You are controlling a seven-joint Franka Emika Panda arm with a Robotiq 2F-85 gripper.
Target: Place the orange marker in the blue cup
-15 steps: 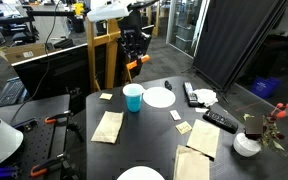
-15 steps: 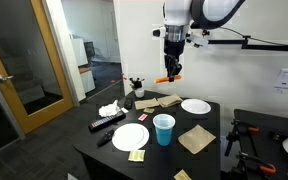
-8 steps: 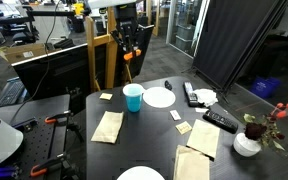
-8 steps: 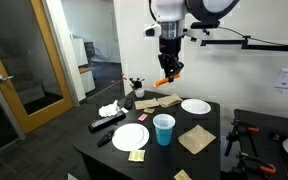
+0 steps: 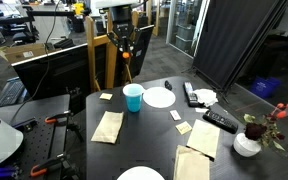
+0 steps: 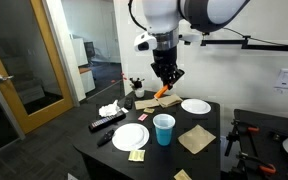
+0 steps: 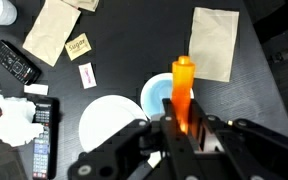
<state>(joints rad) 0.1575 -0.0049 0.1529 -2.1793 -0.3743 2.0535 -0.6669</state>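
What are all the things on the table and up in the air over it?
marker: one, orange, held in the pincer above the table
cup: one, blue, on the table beside a plate
plates: two, white, one by the cup, one at a table edge
paper sheets: three, brown, lying flat on the table
remotes: two, black, near the tissue
notes: at least three, pale yellow, scattered on the table
tissue: one, white, crumpled beside a remote
flower pot: one, white, at a table corner
table: one, black, under it all
pincer: one, black, shut on the marker, high over the table
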